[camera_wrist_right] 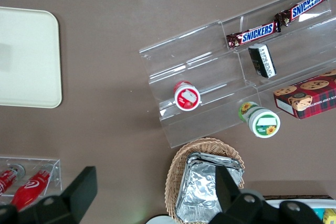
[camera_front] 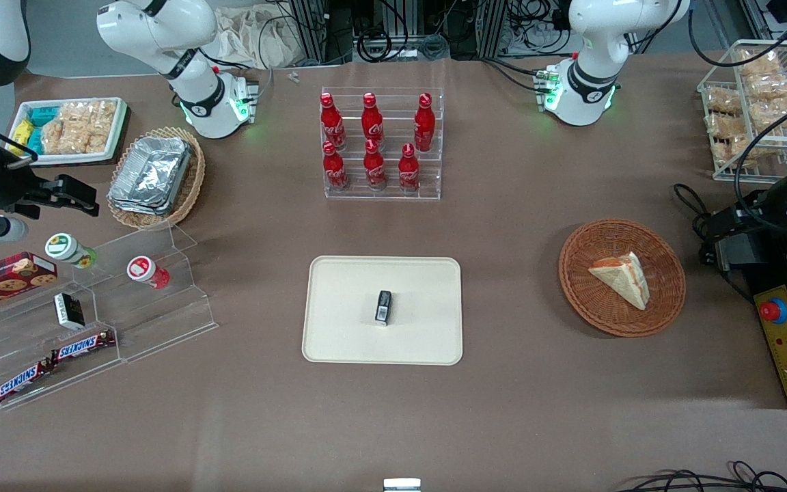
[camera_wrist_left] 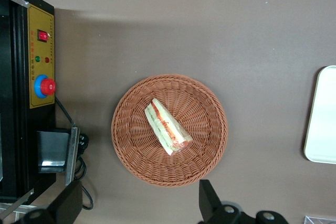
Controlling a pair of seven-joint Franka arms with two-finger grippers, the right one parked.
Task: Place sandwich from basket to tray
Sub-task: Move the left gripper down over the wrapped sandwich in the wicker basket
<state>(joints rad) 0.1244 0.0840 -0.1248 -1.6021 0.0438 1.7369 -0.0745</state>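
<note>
The sandwich (camera_front: 622,277) (camera_wrist_left: 168,127), a pale wedge with red and green filling at its edge, lies in the round reddish-brown basket (camera_front: 574,287) (camera_wrist_left: 205,156). The cream tray (camera_front: 339,342) (camera_wrist_left: 323,114) lies flat at mid-table, beside the basket toward the parked arm's end. A small black packet (camera_front: 383,307) rests on the tray. My gripper (camera_front: 711,239) (camera_wrist_left: 140,203) hangs high above the table beside the basket, toward the working arm's end. Its fingers (camera_wrist_left: 210,199) stand wide open and hold nothing. The basket does not lie between them.
A yellow control box with a red stop button (camera_front: 786,342) (camera_wrist_left: 41,77) lies close under the gripper. Farther from the camera stand a rack of red bottles (camera_front: 380,147) and a wire rack of snack bags (camera_front: 755,102). A clear stepped shelf (camera_front: 93,328) and foil-container basket (camera_front: 154,178) sit toward the parked arm's end.
</note>
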